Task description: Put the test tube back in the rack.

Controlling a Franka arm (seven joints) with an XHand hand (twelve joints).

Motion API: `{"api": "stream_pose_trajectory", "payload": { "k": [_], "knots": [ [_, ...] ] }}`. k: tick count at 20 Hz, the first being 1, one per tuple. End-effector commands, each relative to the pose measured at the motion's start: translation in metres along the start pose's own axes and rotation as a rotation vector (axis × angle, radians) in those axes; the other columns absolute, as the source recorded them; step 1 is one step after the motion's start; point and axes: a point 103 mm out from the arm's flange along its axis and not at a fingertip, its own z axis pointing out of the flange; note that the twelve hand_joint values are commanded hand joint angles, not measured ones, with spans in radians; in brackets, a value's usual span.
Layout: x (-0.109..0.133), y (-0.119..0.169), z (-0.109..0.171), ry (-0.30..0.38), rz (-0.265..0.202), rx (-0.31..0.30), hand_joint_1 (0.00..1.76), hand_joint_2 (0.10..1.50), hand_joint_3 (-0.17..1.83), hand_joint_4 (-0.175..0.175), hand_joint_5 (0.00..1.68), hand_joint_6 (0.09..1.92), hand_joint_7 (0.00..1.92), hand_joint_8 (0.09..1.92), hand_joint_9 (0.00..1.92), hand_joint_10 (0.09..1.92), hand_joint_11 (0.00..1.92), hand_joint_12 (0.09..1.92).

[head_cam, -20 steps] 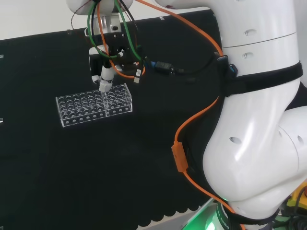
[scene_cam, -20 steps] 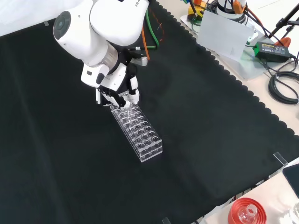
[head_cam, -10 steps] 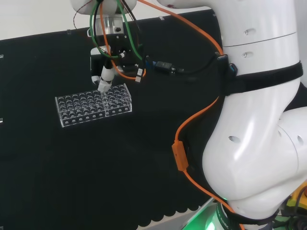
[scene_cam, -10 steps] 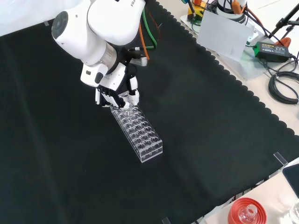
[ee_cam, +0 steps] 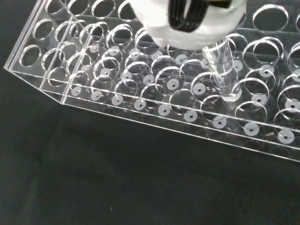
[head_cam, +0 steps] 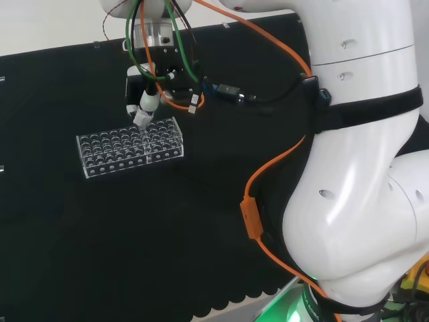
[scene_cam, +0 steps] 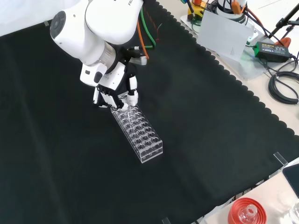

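Wrist view: black cloth (ee_cam: 117,187) nearest, then clear rack (ee_cam: 140,93) of round holes; test tube (ee_cam: 224,70) upright, lower end down in a rack hole. Hand (ee_cam: 187,21) at tube's top, fingers curled round it. Front view: hand (scene_cam: 114,91) above rack's (scene_cam: 140,133) far end.

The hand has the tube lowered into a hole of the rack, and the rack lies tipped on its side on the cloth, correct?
Not quite: the rack stands upright, holes up, as the front view shows. The hand has the tube lowered into a hole.
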Motion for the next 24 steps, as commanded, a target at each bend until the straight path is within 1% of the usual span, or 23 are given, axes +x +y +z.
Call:
{"api": "stream_pose_trajectory", "payload": {
  "k": [1,3,4,6,7,9,16,19,24],
  "knots": [
    [-0.001,-0.001,0.0,0.017,-0.001,0.014,1.29,0.9,0.04,-0.106,0.9,0.84,1.11,0.69,0.89,0.81,0.19,1.51],
    [-0.001,-0.002,-0.001,0.026,-0.004,0.016,1.26,0.85,0.06,-0.075,0.8,0.87,0.97,0.77,0.8,0.85,0.1,1.55],
    [-0.001,-0.002,-0.001,0.026,-0.004,0.016,1.25,0.8,0.16,-0.064,0.75,0.89,0.91,0.81,0.75,0.87,0.06,1.56],
    [-0.001,-0.003,-0.002,0.027,-0.006,0.019,1.23,0.63,0.48,-0.05,0.68,0.92,0.82,0.85,0.69,0.9,0.02,1.57],
    [-0.001,-0.003,-0.001,0.027,-0.006,0.02,1.22,0.57,0.59,-0.046,0.65,0.92,0.8,0.86,0.67,0.92,0.01,1.57],
    [-0.001,-0.003,-0.002,0.027,-0.007,0.02,1.21,0.51,0.7,-0.04,0.62,0.92,0.78,0.86,0.64,0.92,0.0,1.56],
    [-0.001,-0.006,-0.003,0.021,-0.009,0.012,1.2,0.48,0.75,-0.029,0.57,0.9,0.74,0.86,0.6,0.92,0.0,1.54],
    [-0.001,-0.015,-0.011,0.015,-0.013,0.002,1.19,0.47,0.75,-0.02,0.53,0.9,0.71,0.86,0.57,0.93,0.0,1.51],
    [0.003,-0.027,-0.026,-0.009,-0.006,-0.01,1.19,0.47,0.75,-0.013,0.49,0.88,0.68,0.86,0.54,0.93,0.0,1.49]
  ]
}}
